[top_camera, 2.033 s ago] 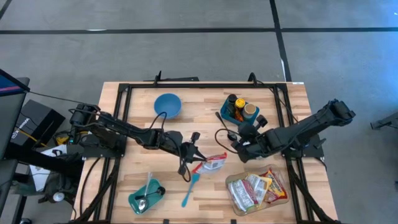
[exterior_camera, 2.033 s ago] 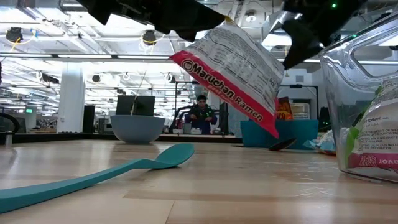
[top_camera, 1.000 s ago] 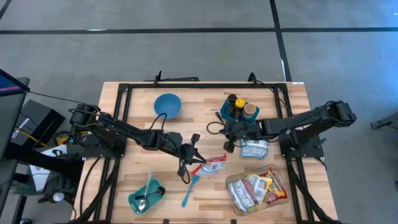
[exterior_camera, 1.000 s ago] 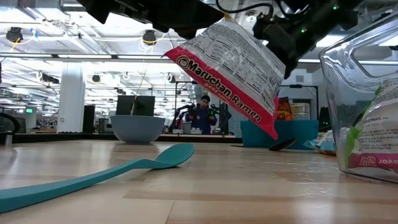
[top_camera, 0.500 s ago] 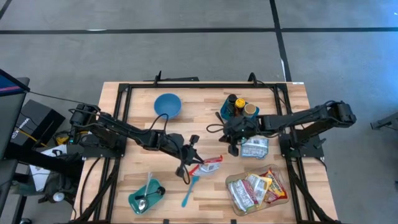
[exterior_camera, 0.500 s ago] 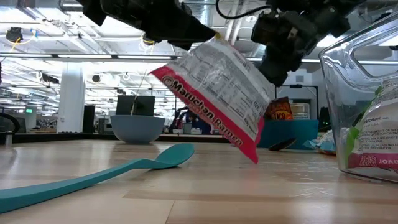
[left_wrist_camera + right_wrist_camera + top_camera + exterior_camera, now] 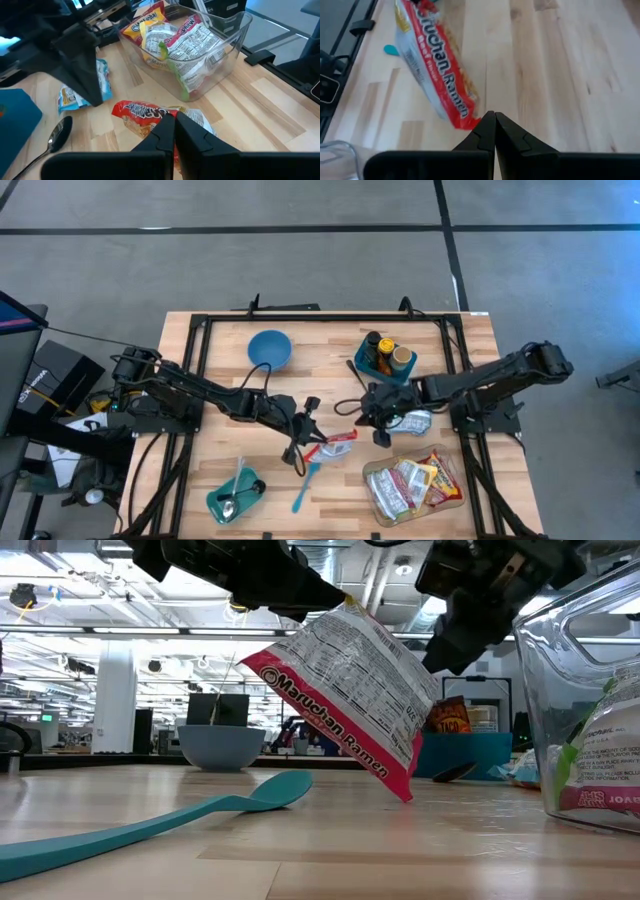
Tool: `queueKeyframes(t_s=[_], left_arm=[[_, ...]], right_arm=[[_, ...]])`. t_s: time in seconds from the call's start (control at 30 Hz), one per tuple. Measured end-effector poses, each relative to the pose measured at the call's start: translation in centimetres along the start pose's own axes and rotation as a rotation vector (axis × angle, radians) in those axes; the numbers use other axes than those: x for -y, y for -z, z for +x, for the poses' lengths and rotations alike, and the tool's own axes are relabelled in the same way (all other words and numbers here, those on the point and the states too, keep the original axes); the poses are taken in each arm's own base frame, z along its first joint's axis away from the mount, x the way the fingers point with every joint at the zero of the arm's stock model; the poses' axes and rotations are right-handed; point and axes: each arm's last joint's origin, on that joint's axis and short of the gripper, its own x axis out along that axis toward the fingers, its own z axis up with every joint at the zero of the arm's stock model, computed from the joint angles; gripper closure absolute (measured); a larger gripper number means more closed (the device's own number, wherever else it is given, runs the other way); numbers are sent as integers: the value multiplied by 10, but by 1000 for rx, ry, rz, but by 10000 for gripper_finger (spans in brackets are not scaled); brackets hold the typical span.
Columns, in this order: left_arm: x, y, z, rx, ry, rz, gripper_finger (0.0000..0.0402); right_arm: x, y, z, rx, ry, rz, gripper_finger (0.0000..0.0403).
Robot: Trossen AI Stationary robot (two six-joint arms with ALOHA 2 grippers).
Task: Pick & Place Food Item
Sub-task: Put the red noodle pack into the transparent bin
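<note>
Ramen pack point(image 7: 340, 445): red-and-white, held off the table by one edge, tilted, near table centre. The low view shows its lowest corner clear of the wood point(image 7: 400, 795) and the brand lettering; the high view shows only a crumpled strip.

Left gripper point(image 7: 312, 442): fingers pinched together on the ramen pack's edge. Its wrist view shows the closed fingertips point(image 7: 167, 125) over the pack point(image 7: 150, 114).

Right gripper point(image 7: 378, 430): closed, holding nothing, just beside the pack. Its wrist view shows the tips point(image 7: 492, 125) pressed together above bare table, the pack point(image 7: 435, 75) ahead.

Spatula point(image 7: 307, 483): teal, flat on the table below the pack; the low view shows its head and part of the handle.

Clear bin point(image 7: 412, 485): holds several snack packets; contents best seen in the left wrist view point(image 7: 185, 45).

Blue bowl point(image 7: 269, 348): far side of the table.

Teal caddy point(image 7: 385, 358): holds bottles, visible from above.

Teal tray point(image 7: 234, 495): holds a spoon.

Loose packet point(image 7: 410, 420): on the table beside the right arm.
</note>
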Motion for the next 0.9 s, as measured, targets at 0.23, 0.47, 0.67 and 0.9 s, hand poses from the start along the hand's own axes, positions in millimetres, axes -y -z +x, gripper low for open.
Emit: queueKeyframes(t_s=[0.23,0.47,0.67,0.9], left_arm=[[0,0,0,-1,-4,0,401],[0,0,0,-1,-5,0,401],[-1,-2,0,17,-9,2,401],[-1,-3,0,33,-12,3,401]], right_arm=[[1,9,0,-92,19,41,403],[-6,10,0,-100,-46,33,403],[-12,7,0,-63,-71,53,403],[-12,6,0,-57,-70,78,401]])
